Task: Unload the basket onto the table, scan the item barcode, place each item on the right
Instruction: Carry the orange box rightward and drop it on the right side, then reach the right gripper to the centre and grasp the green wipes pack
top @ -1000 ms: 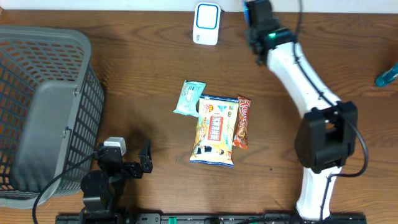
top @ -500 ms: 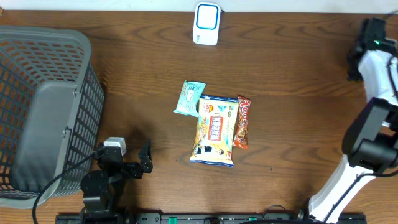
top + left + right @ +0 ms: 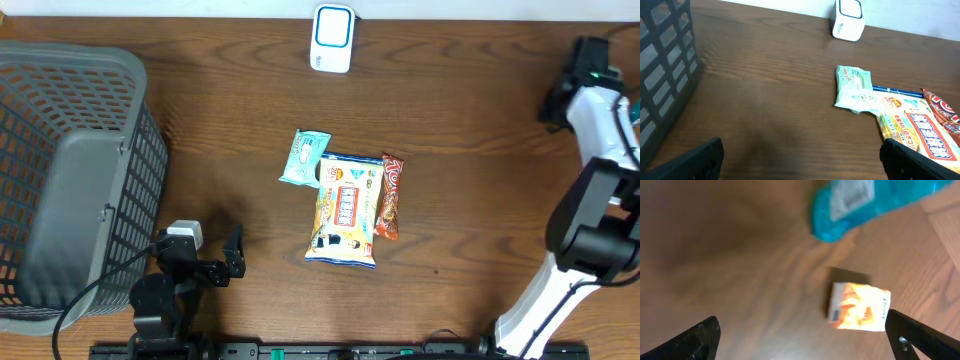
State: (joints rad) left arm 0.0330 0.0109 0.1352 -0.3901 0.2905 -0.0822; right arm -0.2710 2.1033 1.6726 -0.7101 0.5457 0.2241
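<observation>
The white and blue scanner [image 3: 332, 38] stands at the back middle of the table, also seen as the scanner [image 3: 848, 20] from the left wrist. A small orange and white box [image 3: 859, 307] lies on the wood under my right gripper [image 3: 805, 341], close to the right fingertip [image 3: 925, 337]. The jaws are open and hold nothing. A blue packet [image 3: 875, 200] lies just beyond the box. My right arm [image 3: 600, 110] reaches along the table's right edge. My left gripper [image 3: 802, 162] is open over bare wood at the front left.
A mint packet [image 3: 304, 158], a large yellow snack pack [image 3: 345, 208] and a red-brown bar [image 3: 390, 196] lie together mid-table. A grey mesh basket [image 3: 70, 180] fills the left side. The left arm base [image 3: 165, 290] sits at the front edge.
My right arm has swung from beside the scanner to the table's right edge, and its jaws have gone from shut to open. The left arm has not moved.
</observation>
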